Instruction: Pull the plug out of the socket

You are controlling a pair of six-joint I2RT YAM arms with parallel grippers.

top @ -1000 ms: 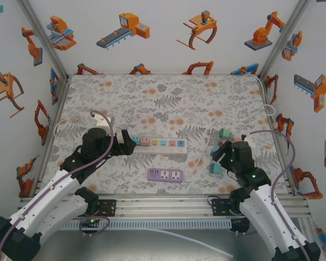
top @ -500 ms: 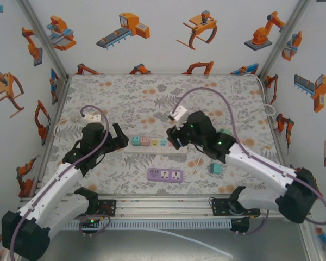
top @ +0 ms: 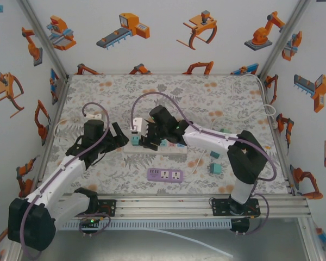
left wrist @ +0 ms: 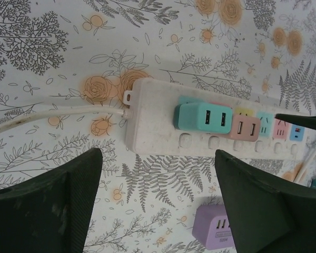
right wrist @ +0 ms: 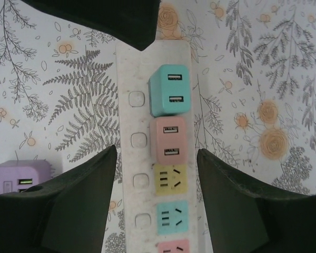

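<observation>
While plugged into strip (left wrist: 147,132), teal plug (left wrist: 203,117).

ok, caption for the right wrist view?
Open right gripper framing the power strip beside its teal plug and pink plug.

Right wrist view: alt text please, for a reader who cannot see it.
A white power strip runs up a floral mat, with a teal plug in its end socket and a pink plug just below. The right gripper hangs above it, open, its dark fingers either side of the strip. A purple socket block sits at lower left.
</observation>
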